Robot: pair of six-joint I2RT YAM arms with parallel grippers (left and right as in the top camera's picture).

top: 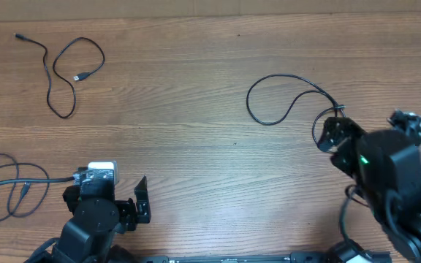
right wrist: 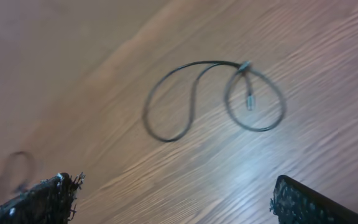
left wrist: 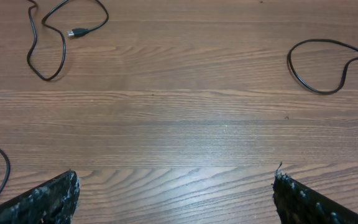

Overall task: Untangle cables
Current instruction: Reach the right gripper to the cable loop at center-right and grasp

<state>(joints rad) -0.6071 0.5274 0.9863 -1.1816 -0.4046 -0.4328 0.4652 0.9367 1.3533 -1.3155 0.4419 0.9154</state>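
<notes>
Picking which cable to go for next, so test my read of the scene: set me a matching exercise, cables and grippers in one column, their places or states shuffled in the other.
1. cable with the silver plug
2. cable lying in two loops
3. left gripper
4. right gripper

A. open, a cable lying just ahead
B. far left of the table
C. open, only bare table just ahead
D. right side of the table

Pairs: 1-B, 2-D, 3-C, 4-A.
</notes>
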